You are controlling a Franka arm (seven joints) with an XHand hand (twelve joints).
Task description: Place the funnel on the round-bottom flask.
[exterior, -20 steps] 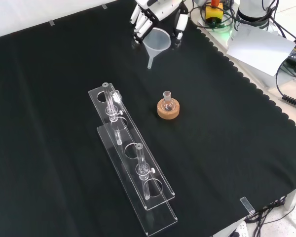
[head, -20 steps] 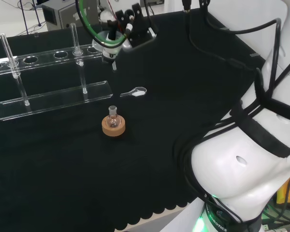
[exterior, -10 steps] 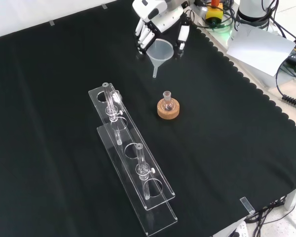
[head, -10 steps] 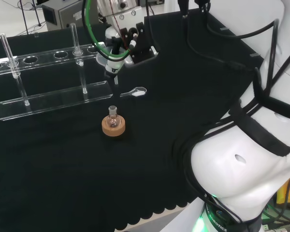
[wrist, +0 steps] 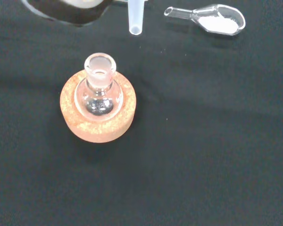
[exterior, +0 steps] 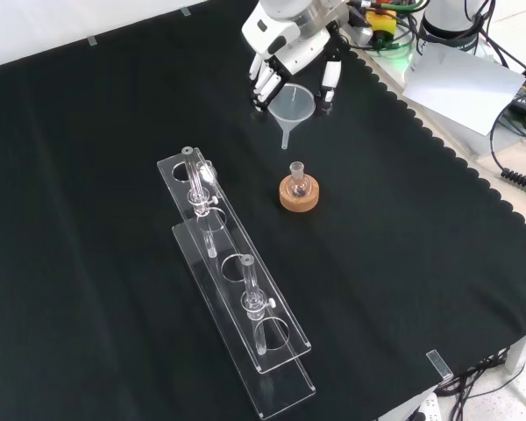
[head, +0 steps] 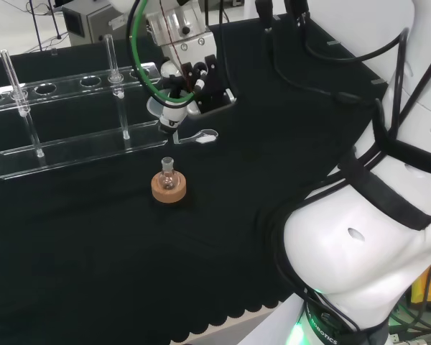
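Note:
A small round-bottom flask (exterior: 297,176) (head: 167,174) (wrist: 99,89) stands upright on a cork ring (exterior: 298,196) (wrist: 98,120) in the middle of the cloth. The hand (exterior: 285,53) (head: 190,72) is shut on a clear funnel (exterior: 293,107) (head: 165,115), fingers curled round its rim. The funnel hangs in the air, stem down, a little beyond the flask in the front view. Its stem tip (wrist: 136,19) shows in the wrist view, off to one side of the flask's open neck and apart from it.
A clear test-tube rack (exterior: 237,285) (head: 79,115) with glass tubes stands left of the flask in the front view. A small clear scoop with white powder (wrist: 212,20) (head: 201,136) lies on the cloth near the funnel. The arm's white links (head: 366,230) stand at the head view's right.
The hand has carried the funnel nearer the flask and lower: down and right in the front view, down and toward the flask in the head view. Flask and rack have not moved.

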